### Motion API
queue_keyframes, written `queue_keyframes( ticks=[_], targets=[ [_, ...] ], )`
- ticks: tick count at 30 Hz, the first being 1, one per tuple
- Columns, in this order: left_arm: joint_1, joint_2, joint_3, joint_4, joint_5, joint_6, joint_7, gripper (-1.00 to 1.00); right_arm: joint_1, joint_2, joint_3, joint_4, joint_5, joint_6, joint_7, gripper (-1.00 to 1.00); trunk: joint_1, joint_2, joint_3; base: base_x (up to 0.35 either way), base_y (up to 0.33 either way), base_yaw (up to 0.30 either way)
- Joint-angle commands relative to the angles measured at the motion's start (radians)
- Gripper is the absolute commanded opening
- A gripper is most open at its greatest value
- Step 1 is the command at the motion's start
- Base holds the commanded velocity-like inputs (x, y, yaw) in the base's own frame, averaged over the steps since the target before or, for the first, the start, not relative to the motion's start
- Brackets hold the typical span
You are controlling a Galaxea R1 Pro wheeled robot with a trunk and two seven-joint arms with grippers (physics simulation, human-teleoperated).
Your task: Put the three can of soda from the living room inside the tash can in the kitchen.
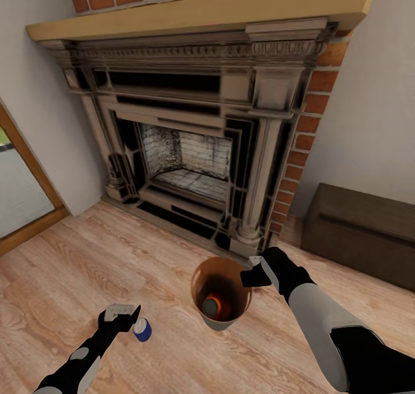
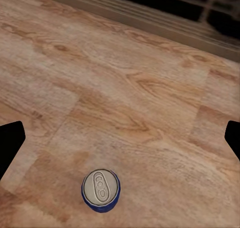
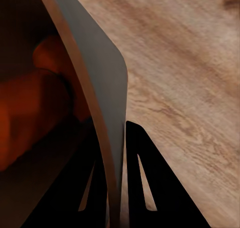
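Note:
A blue can of soda (image 1: 142,329) with a silvery top stands upright on the wood floor, seen from above in the left wrist view (image 2: 100,190). My left gripper (image 1: 122,313) hovers just beside and above it, open (image 2: 120,143), touching nothing. The tash can (image 1: 222,323), pale outside and coppery inside, is in front of the fireplace. An orange can (image 1: 212,305) lies inside it. My right gripper (image 1: 253,274) is shut on its rim, with the wall (image 3: 100,87) pinched between the fingers (image 3: 147,188). Orange can bodies (image 3: 30,118) show inside.
The red-brick, grey-framed fireplace (image 1: 190,152) stands straight ahead. A long dark low cabinet (image 1: 363,232) lies along the wall at the right. A glass door with a wooden frame (image 1: 23,186) is at the left. Light plank floor (image 1: 86,267) spreads around the bucket.

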Motion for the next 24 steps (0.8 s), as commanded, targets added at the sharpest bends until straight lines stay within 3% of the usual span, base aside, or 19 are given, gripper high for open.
queue_keyframes(
  ticks=[1, 19, 24],
  targets=[
    [0.0, 0.0, 0.0, 0.0, 0.0, 0.0, 0.0, 1.0, 0.0, 0.0, -0.003, 0.0, -0.021, 0.003, 0.007, -1.0, 0.0, 0.0, 0.0, 0.0, 0.001, -0.026],
    [0.0, 0.0, 0.0, 0.0, 0.001, 0.0, 0.0, 1.0, 0.0, -0.001, -0.004, 0.0, -0.022, 0.001, 0.009, -1.0, 0.0, 0.0, 0.001, 0.0, 0.0, -0.004],
    [0.0, 0.0, 0.0, 0.0, 0.001, 0.0, -0.001, 1.0, 0.0, -0.004, -0.005, 0.004, -0.018, 0.002, -0.001, -1.0, 0.0, 0.0, 0.001, 0.0, 0.0, -0.204]
  ],
)
